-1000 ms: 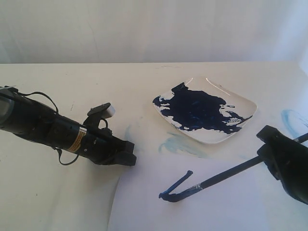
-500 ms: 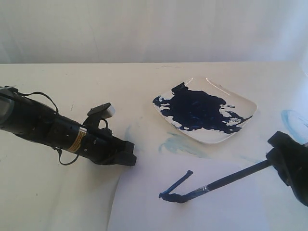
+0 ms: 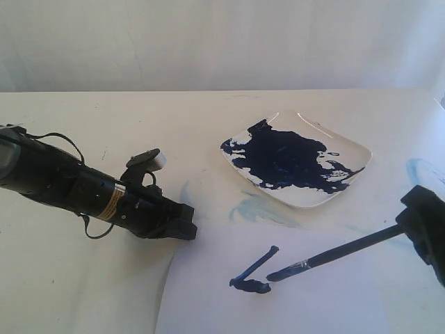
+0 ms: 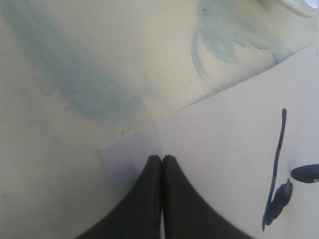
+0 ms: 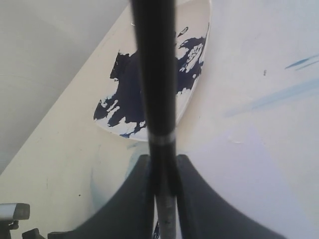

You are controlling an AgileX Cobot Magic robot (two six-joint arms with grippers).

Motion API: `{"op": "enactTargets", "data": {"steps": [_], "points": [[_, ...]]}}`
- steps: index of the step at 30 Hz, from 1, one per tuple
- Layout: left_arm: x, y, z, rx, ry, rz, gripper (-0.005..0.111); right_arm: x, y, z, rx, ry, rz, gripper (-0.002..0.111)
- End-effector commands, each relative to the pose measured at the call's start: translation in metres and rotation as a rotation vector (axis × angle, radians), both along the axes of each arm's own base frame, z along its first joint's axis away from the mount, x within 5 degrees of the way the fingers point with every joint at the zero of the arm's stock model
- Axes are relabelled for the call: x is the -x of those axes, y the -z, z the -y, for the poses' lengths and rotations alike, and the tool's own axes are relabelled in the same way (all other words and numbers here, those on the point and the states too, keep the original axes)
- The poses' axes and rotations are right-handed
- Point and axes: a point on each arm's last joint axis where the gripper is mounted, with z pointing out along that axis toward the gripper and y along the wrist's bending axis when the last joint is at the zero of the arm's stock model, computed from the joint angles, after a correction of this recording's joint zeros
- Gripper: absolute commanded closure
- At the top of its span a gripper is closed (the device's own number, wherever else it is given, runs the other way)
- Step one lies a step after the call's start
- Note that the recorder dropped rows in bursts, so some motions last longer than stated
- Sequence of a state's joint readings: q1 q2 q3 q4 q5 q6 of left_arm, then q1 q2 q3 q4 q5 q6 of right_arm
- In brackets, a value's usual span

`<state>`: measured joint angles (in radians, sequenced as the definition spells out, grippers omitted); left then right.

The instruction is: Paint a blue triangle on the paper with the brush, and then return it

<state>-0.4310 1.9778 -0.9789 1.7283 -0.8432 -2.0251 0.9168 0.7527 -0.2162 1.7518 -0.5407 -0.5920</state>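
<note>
The white paper (image 3: 327,306) lies at the front of the table. On it are dark-blue marks (image 3: 252,271): one thin slanted line joined to a short thick blob, with no closed blue triangle showing. My right gripper (image 3: 411,226) is shut on the black handle of the brush (image 3: 341,252). The brush's blue tip (image 3: 276,275) lies just right of the blob. In the right wrist view the handle (image 5: 155,74) runs straight out between the fingers of the right gripper (image 5: 163,162). My left gripper (image 3: 188,228) is shut with nothing in it. Its tips (image 4: 162,159) rest over the paper's corner (image 4: 119,154).
A white square plate (image 3: 351,147) holding a large dark-blue paint blotch (image 3: 288,160) sits behind the paper. Pale blue smears (image 3: 261,209) stain the table between the plate and the paper. Another smear (image 3: 421,172) lies at the far right.
The right gripper has drawn back to the right. The brush tip has slid off the blob's right end and now lies just right of it. The left arm has not moved.
</note>
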Motion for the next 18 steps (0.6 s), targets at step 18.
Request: {"op": "enactTargets", "data": {"steps": [18], "points": [[0.001, 0.001, 0.001, -0.013, 0.014, 0.004, 0.107, -0.014, -0.059, -0.021, 0.295, -0.22, 0.26, 0.108]]}}
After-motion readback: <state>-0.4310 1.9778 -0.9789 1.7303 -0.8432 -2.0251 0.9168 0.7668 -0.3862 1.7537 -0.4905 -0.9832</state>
